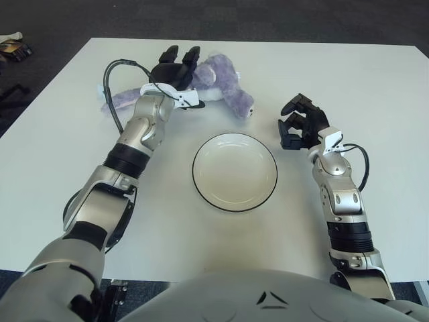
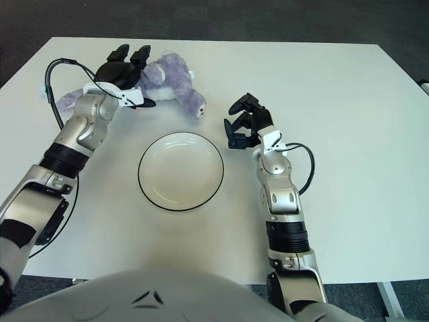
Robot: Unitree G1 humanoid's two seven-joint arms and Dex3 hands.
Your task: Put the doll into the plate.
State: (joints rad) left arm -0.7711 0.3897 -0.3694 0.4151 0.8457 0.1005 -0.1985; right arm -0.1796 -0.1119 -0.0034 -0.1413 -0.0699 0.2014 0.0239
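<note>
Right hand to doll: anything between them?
No. Only bare white table separates the right hand from the purple doll, as both eye views show. The plate sits nearer the robot, off that line.

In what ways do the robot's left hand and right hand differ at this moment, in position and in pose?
The left hand is stretched far forward over the purple doll; the right hand shows nearer, to the right of the plate, away from the doll. The left hand's fingers are extended over the doll, while the right hand's fingers are curled and hold nothing. Both hands are black on silver arms.
</note>
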